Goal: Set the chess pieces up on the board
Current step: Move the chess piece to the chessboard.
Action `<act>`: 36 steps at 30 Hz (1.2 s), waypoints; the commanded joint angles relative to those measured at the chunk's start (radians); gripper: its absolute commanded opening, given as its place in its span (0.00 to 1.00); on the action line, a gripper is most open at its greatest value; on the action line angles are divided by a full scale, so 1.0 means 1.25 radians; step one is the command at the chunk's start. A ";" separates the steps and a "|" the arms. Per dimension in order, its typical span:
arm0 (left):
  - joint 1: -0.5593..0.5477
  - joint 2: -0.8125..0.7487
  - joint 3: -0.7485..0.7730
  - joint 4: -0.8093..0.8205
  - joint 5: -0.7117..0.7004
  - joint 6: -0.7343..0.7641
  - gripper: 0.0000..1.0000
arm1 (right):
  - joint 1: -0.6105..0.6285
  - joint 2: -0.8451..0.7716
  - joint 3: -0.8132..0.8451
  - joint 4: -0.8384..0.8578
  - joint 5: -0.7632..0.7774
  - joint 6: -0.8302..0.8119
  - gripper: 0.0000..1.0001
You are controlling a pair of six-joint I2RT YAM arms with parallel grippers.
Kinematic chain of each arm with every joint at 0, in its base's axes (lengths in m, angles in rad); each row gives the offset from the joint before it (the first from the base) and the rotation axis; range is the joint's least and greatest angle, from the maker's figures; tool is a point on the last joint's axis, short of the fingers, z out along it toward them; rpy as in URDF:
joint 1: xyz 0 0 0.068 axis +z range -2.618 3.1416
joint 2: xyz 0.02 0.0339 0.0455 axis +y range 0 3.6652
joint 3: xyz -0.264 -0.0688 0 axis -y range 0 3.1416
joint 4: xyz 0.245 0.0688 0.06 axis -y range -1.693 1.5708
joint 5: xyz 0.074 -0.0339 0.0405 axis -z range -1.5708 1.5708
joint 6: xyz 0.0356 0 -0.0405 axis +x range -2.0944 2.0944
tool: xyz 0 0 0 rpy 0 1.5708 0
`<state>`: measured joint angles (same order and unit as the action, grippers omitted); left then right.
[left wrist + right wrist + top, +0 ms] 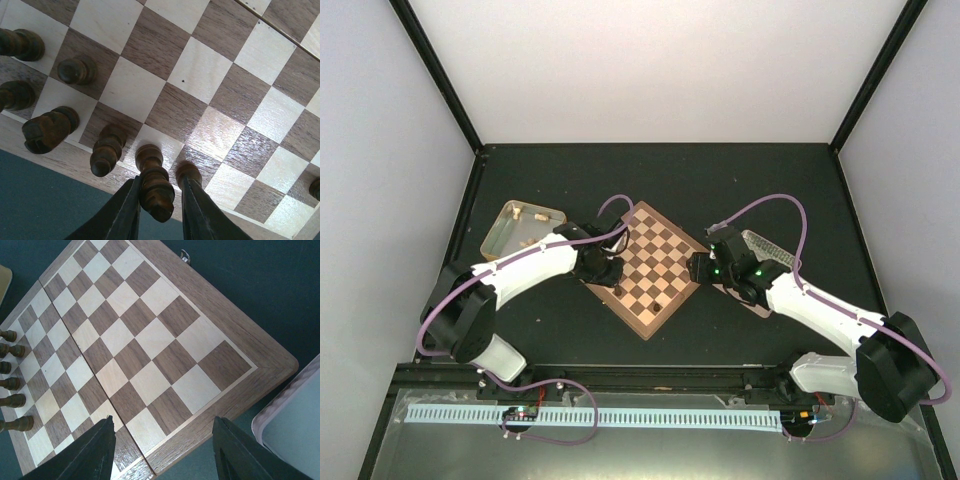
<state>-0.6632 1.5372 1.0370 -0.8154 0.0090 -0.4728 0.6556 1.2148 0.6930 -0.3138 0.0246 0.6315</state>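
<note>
Freeing the standing chess piece (156,192), we ease the narrow left gripper (160,182) straight up; the right gripper (164,421) gapes empty.

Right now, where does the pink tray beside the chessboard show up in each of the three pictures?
Top view: the pink tray lies just right of the board, partly under the right arm.
Left wrist view: not in it; only board squares and dark pieces show.
Right wrist view: bottom-right corner, just past the board's nearest corner.
Shared landmark: the checked board appears in all three views.
</note>
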 commanded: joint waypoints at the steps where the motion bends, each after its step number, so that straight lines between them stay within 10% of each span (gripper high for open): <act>1: 0.003 -0.007 0.005 -0.005 0.036 -0.004 0.26 | -0.004 -0.009 0.002 0.017 0.003 0.008 0.55; 15: 0.005 -0.012 0.004 -0.003 0.049 -0.006 0.19 | -0.003 -0.018 -0.005 0.015 0.004 0.011 0.55; 36: 0.005 -0.041 0.052 -0.037 -0.041 -0.005 0.40 | -0.003 -0.041 0.007 -0.021 0.059 0.019 0.55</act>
<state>-0.6621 1.5368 1.0454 -0.8360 0.0154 -0.4759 0.6556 1.2026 0.6930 -0.3172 0.0284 0.6353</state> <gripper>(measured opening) 0.395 0.549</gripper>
